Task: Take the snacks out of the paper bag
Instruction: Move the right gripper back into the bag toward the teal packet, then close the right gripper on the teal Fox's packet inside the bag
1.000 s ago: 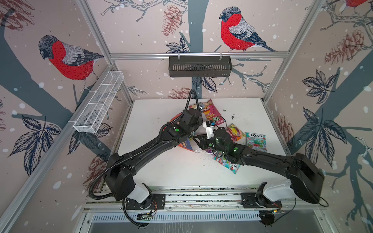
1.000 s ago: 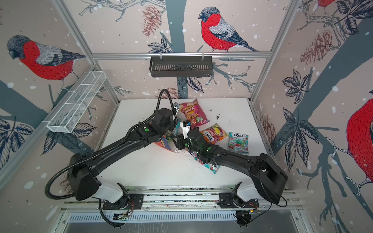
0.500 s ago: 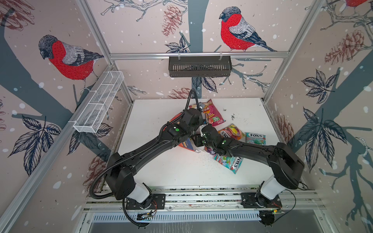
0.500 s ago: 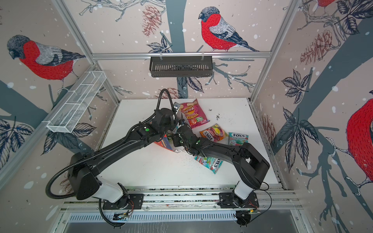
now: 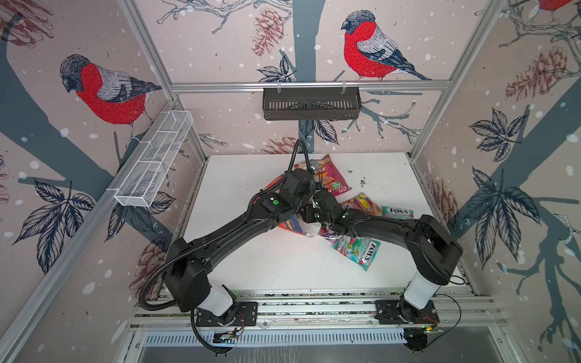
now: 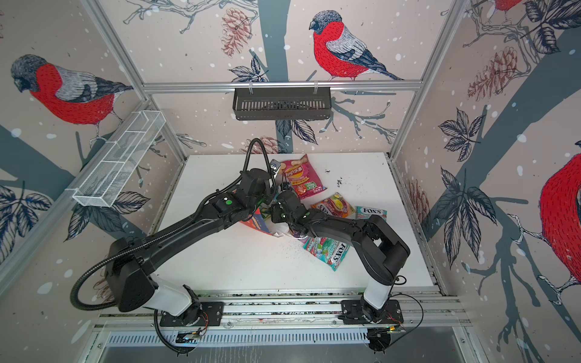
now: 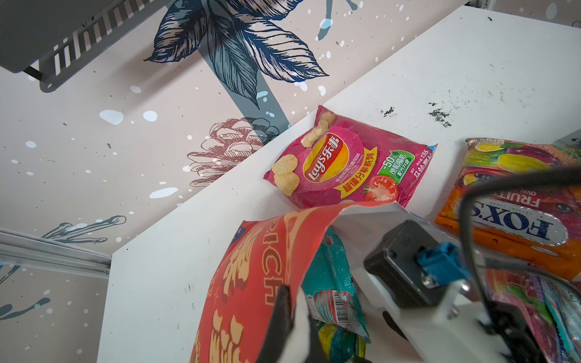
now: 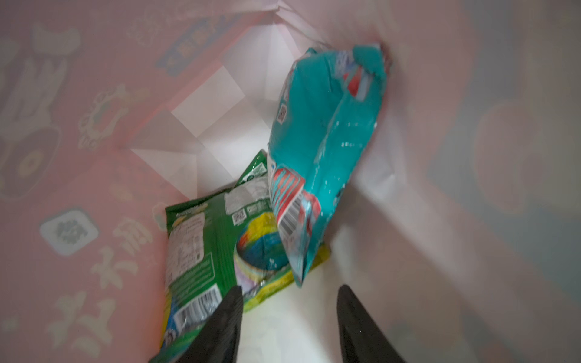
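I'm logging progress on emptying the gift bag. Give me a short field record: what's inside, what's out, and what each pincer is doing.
bag: red paper bag
left pincer: shut on the bag's rim
right pincer: open, reaching inside the bag, gripping nothing
inside bag: teal pack, green pack
on table: pink chip bag, orange pack, far teal FOX'S pack, near teal FOX'S pack
task status: unfinished

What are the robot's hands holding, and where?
The left gripper pinches the paper bag by its open rim. The right gripper, inside the bag, holds nothing.
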Motion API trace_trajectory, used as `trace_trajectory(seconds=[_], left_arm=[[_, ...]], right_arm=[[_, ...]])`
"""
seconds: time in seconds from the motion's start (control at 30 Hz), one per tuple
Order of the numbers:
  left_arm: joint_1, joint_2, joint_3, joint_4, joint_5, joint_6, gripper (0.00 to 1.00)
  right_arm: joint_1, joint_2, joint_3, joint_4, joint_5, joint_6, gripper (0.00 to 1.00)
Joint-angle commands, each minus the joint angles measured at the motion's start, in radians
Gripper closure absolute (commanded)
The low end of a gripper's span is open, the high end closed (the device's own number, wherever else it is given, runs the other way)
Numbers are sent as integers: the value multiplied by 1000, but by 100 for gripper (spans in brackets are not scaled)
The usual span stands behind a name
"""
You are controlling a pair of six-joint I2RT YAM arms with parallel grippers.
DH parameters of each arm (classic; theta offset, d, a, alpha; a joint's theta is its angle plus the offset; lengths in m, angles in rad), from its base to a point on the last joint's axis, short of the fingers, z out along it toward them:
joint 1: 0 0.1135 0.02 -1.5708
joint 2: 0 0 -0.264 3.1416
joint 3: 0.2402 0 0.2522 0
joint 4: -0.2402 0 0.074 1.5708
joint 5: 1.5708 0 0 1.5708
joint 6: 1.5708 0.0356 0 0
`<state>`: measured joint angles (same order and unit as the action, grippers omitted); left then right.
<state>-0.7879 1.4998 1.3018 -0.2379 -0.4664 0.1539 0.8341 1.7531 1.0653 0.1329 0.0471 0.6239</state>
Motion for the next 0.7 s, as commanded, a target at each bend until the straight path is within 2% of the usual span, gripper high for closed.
trace_trajectory(seconds=[0.0,0.67], left_arm=[[-1,-10,11,34,20,-13,100],[-1,-11,5,37,62,-18,100]], right_arm=[[-4,34,30,22,-1,-2,49],[3,141,92,71,83,-12,50]])
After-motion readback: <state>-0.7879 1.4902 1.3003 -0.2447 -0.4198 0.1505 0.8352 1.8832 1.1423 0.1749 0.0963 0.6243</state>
